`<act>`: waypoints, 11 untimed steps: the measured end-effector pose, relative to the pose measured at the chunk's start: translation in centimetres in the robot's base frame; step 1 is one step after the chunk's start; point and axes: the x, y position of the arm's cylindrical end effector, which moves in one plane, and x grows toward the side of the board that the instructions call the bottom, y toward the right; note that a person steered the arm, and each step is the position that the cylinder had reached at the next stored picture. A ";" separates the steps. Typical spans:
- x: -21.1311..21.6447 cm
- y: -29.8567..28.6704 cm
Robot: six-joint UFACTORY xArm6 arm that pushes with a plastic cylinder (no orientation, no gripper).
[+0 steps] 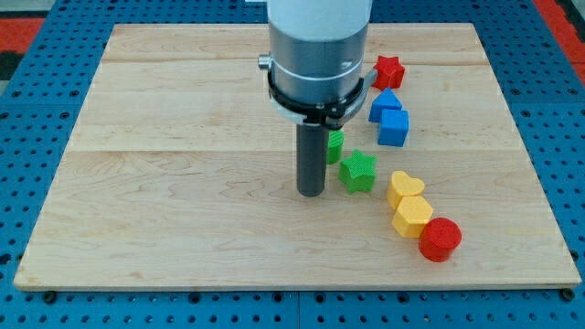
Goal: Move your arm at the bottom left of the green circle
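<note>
The green circle (335, 146) is mostly hidden behind my rod; only its right edge shows near the board's middle. My tip (311, 193) rests on the board just below and left of that circle. A green star (357, 172) lies right of my tip, a small gap away.
A red star (388, 70) lies at the upper right, with two blue blocks (386, 103) (393, 127) below it. A yellow heart (405, 188), a yellow hexagon (413, 216) and a red circle (441, 239) run down to the lower right. The wooden board (164, 183) sits on a blue pegboard.
</note>
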 end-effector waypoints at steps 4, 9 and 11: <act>0.0 1.5; -2.5 -4.3; -2.8 -5.2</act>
